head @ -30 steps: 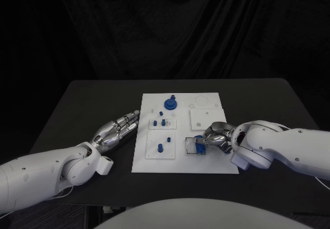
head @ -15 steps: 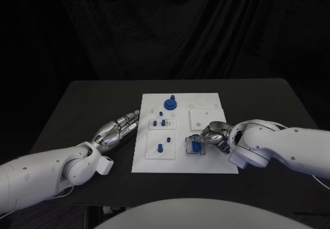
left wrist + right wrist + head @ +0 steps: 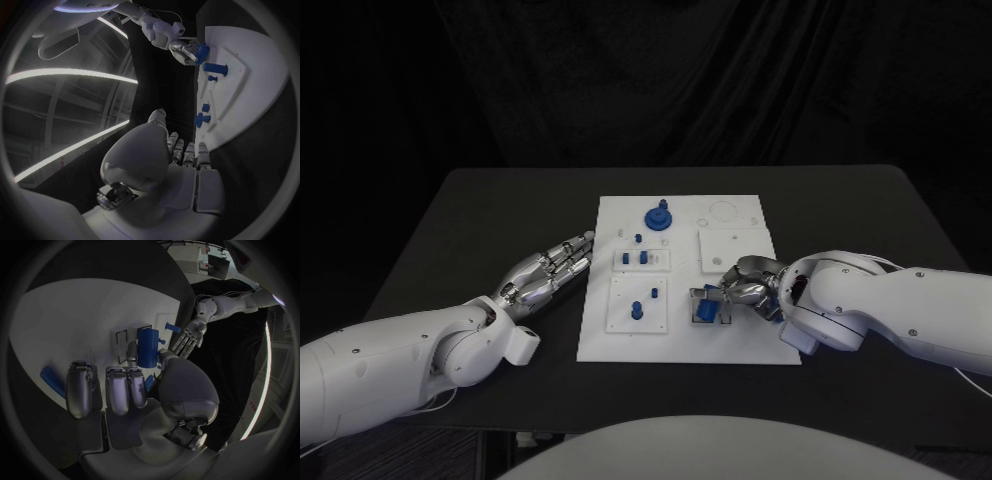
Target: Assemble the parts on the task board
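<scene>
Board [image 3: 747, 345] lies mid-table [image 3: 473, 220]; the right robot hand [image 3: 744, 288] hovers over its near right part, fingers around a blue cylinder [image 3: 148, 347] above a small plate; the left robot hand [image 3: 548, 272], flat and holding nothing, stays off the board's left edge, farther away.

Bench [image 3: 473, 215]: black, matte, rectangular top, seen against a dark drape.

On or above it:
- Task board [image 3: 740, 352]: white rectangular plate, flat at the middle of the bench, long side running away from the robot; raised white square panels and small blue parts on its face.
- Left robot hand [image 3: 545, 272]: held above the bench just beside the board's left edge, fingers extended and empty.
</scene>
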Robot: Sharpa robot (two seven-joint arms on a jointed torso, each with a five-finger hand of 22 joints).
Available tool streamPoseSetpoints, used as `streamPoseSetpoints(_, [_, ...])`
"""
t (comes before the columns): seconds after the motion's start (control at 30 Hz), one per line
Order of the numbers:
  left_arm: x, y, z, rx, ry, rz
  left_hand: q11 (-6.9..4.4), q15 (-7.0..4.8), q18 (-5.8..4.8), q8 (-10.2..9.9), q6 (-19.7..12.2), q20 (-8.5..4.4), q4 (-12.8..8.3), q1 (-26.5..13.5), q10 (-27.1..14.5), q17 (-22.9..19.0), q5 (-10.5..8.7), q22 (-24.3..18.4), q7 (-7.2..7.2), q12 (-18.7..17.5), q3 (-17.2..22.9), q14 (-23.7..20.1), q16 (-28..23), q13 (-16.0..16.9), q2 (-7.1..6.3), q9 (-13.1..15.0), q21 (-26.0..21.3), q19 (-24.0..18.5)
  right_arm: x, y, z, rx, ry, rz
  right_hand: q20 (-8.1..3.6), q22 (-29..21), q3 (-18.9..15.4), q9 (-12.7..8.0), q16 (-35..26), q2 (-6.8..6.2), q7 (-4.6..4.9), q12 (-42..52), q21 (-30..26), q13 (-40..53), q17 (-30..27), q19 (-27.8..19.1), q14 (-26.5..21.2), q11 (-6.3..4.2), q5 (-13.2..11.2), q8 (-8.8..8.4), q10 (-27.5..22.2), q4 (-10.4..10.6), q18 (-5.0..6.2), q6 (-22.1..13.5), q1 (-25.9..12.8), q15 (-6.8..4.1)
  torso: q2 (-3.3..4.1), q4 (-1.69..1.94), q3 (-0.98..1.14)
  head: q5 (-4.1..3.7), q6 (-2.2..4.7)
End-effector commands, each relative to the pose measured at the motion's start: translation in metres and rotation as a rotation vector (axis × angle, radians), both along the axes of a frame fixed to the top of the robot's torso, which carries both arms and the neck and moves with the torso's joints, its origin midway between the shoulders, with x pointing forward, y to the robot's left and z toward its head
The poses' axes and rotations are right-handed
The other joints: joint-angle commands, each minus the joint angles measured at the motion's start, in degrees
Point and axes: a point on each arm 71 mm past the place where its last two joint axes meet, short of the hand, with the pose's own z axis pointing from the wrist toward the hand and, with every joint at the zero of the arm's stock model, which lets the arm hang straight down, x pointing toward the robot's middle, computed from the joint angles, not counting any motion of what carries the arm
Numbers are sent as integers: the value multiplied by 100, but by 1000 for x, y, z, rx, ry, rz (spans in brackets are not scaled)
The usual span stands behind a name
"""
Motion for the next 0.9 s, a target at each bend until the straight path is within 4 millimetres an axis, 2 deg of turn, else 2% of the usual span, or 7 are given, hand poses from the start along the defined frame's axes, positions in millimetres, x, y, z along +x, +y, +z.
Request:
streamPoseSetpoints(0.03, [0,-1,6,-62,-65,5,42,39,-4,-3,-13,44,5,71,-1,-6,30,-9,52,12,30,-13,-21,1,3,2,-20,16,-2,0,-3,-14,19,13,30,1264,-178,-46,-35,67,24,15,-26,1509,1365,291,556,31,-256,-39,602,2,49,-16,-73,44,0,1,2,10,-1])
streamPoseSetpoints(0.3, [1,-1,5,-59,-61,4,42,42,-2,-3,-9,48,2,72,-4,-6,29,-9,57,9,32,-13,-21,1,3,2,-20,16,0,-3,-2,-4,-6,-14,37,1250,-584,-93,-37,203,34,15,-71,1509,1361,275,555,38,-875,-22,602,15,60,-36,-366,53,3,0,4,21,-1])
streamPoseSetpoints(0.53, [1,-1,5,-59,-58,1,46,50,5,-3,-9,61,-3,72,-12,-6,27,-9,73,-1,41,-13,-21,-2,7,2,-20,16,2,-4,1,25,-48,-35,38,1250,-643,-98,-35,230,32,15,-71,1509,1366,276,557,37,-910,-12,602,13,60,-29,-395,53,3,1,0,27,-1])
streamPoseSetpoints(0.67, [1,-2,5,-61,-57,0,46,50,5,-3,-9,61,-3,72,-12,-6,27,-9,73,-1,41,-13,-21,-2,7,2,-20,16,3,-3,6,77,-112,-31,20,1258,-708,-70,-28,286,-3,15,-53,1509,1381,287,560,9,-532,113,602,-35,55,40,-18,30,3,-2,2,44,-1])
streamPoseSetpoints(0.73, [1,-2,5,-61,-57,-1,49,54,7,-2,-1,68,-5,72,-13,-6,27,-9,80,-1,46,-13,-21,-2,9,4,-20,16,3,-2,11,103,-180,-18,11,1266,-706,-59,-19,273,-9,15,-33,1509,1399,298,564,1,-307,153,602,-82,49,16,234,22,2,-2,2,56,-1])
streamPoseSetpoints(0.8, [1,-2,5,-62,-58,-1,49,54,7,-2,-1,68,-5,72,-13,-6,27,-9,80,-1,46,-13,-21,-2,9,4,-20,16,3,-2,17,116,-258,-1,1,1284,-682,-37,-9,228,-12,15,15,1509,1419,321,569,-3,145,218,602,-210,36,-46,658,17,3,0,5,62,-1])
streamPoseSetpoints(0.9, [1,-1,5,-63,-59,-1,52,57,10,0,9,73,-7,72,-14,-6,28,-9,86,-1,50,-13,-21,-2,12,5,-20,16,1,-3,33,122,-461,49,4,1297,-716,-25,-6,168,-5,15,52,1509,1424,339,571,2,401,286,602,-270,26,-112,1013,21,2,-3,5,72,-1])
